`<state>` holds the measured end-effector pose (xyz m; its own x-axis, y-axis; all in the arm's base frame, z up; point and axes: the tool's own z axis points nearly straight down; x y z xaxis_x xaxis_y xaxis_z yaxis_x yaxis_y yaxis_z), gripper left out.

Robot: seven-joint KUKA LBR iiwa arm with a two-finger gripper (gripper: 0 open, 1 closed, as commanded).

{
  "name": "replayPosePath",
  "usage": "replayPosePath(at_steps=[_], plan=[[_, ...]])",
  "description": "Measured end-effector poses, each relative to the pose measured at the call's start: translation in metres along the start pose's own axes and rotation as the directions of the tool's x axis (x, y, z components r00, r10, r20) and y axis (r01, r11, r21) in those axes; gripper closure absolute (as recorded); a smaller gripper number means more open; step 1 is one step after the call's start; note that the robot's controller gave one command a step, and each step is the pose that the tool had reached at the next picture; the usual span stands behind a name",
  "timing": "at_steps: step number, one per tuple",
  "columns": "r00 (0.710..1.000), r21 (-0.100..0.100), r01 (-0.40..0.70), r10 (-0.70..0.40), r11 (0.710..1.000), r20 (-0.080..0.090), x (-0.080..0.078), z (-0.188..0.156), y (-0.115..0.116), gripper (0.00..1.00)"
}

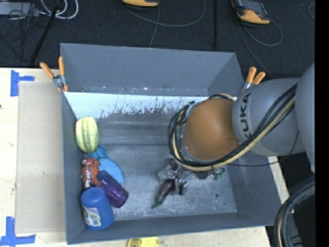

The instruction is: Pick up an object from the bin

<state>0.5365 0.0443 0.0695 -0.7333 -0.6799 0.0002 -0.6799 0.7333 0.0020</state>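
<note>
Item, for your record: one toy aubergine (165,189), small, slim and elongated, dark purple. You find it lying flat on the floor of the bin (154,86), a little right of centre and nearer the front wall than the back. Its green stem end points down and left. Its purple body runs up and right, ending beneath the claw (175,178). Whether the two touch you cannot tell.
</note>
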Motion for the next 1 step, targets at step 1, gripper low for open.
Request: replayPosePath(at_steps=[1], plan=[[1.000, -0.003, -0.001, 0.001, 1.000, -0.004, 0.0012, -0.0048, 0.0012, 1.00]])
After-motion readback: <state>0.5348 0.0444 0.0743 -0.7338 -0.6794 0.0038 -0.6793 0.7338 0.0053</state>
